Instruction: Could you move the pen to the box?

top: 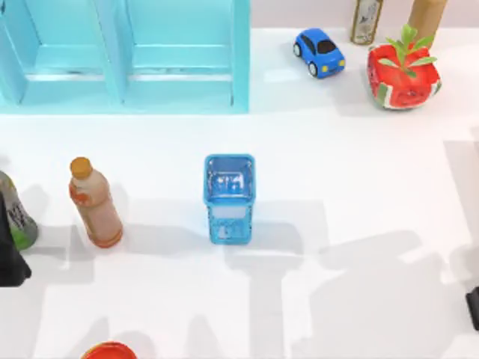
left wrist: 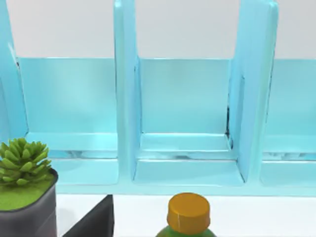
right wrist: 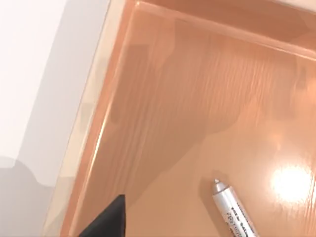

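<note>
The pen lies flat on the floor of the box, a shallow tray of orange-brown wood with a pale rim. Its silver-grey barrel and pointed tip show, and nothing holds it. My right gripper hovers over the box, open, with one black fingertip beside the pen and apart from it. In the top view the right arm sits at the right edge of the table. My left arm is parked at the left edge, its gripper open.
A blue basket stands mid-table, with an orange bottle to its left. A green bottle and a potted succulent stand near the left gripper. A light-blue shelf fills the back left. A blue toy car and a red planter stand at the back right.
</note>
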Controlling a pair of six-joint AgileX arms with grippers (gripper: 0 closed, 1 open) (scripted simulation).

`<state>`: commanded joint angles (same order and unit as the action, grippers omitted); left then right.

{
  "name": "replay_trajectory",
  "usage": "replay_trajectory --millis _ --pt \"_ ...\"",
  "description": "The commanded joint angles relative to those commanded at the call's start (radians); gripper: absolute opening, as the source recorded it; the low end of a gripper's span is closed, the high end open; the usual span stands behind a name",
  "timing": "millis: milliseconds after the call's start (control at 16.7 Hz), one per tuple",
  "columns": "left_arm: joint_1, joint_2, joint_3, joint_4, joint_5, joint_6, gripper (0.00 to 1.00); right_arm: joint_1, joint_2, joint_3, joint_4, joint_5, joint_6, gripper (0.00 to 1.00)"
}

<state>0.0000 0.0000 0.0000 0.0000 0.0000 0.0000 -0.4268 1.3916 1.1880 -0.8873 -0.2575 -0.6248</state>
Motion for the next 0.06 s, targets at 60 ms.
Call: replay_trajectory --millis 60 --pt "0.000 0.000 0.000 0.000 0.000 0.000 1.00 0.000 0.000 0.000 0.000 0.000 0.000 1.00"
